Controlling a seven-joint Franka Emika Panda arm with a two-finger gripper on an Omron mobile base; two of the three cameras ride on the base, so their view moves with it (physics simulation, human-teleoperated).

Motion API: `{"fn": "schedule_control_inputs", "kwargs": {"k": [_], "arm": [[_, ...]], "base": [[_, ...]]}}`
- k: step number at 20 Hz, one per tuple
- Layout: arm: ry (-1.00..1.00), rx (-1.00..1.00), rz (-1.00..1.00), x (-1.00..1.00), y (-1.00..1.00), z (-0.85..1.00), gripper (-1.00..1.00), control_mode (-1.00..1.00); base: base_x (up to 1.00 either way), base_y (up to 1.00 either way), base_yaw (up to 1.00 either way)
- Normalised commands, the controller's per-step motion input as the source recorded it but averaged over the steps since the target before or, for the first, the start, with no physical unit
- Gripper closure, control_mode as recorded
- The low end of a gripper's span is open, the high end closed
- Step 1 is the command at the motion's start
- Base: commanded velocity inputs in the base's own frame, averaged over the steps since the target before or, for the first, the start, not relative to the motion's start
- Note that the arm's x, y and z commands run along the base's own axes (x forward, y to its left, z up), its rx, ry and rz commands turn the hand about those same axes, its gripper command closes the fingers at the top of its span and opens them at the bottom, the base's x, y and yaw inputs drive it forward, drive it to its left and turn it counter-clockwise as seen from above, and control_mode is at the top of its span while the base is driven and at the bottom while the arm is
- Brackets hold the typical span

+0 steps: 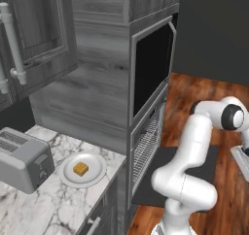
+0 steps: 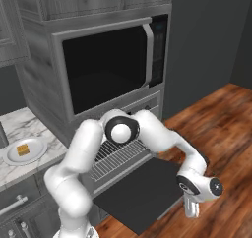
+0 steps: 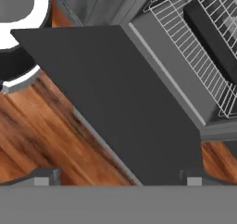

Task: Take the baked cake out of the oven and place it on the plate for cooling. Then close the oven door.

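Cake (image 1: 80, 169) on unmarked plate (image 1: 95, 177).

A home kitchen. Dark grey wood-grain cabinets (image 1: 44, 30) with silver bar handles rise above a white marble counter (image 1: 53, 205), where a silver toaster (image 1: 22, 166) sits beside a plate (image 1: 83, 170). A black-glass microwave (image 2: 106, 67) is built into a tall cabinet column over a steel oven (image 2: 123, 156) with wire racks. The floor (image 2: 221, 119) is reddish-brown wood planks.
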Motion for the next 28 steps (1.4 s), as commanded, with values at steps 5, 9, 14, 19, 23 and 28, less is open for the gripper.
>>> {"fn": "schedule_control_inputs", "kwargs": {"k": [5, 9, 14, 19, 23, 28], "arm": [[-0.12, 0.04, 0.0, -0.11, -0.32, -1.0, -1.0, -1.0], [-0.13, 0.08, 0.11, -0.02, 0.0, -1.0, -1.0, -1.0], [-0.08, 0.08, 0.14, 0.0, 0.0, -0.83, -1.0, -1.0], [-0.05, 0.04, 0.16, 0.07, 0.02, -0.83, -1.0, -1.0], [-0.01, 0.02, 0.18, 0.44, 0.11, -0.87, -1.0, -1.0], [0.0, 0.03, 0.17, 0.52, 0.0, -0.62, -1.0, -1.0]], "base": [[0.0, 0.0, 0.0], [0.0, 0.0, 0.0], [0.0, 0.0, 0.0], [0.0, 0.0, 0.0], [0.0, 0.0, 0.0], [0.0, 0.0, 0.0]]}}
